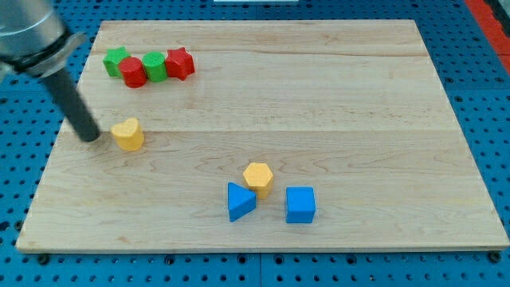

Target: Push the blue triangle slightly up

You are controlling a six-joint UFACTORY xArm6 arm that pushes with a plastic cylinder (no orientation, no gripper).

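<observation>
The blue triangle [240,201] lies on the wooden board [335,104] at the lower middle. A yellow hexagon [258,177] touches it at its upper right. A blue cube [300,205] sits just to its right, apart. My tip [90,137] rests on the board at the view's left, far to the upper left of the blue triangle. It stands just left of a yellow heart-shaped block [127,134], with a small gap between them.
At the board's top left stands a tight row: a green star [116,60], a red cylinder [133,72], a green cylinder [154,66] and a red star [180,63]. Blue pegboard [486,96] surrounds the board.
</observation>
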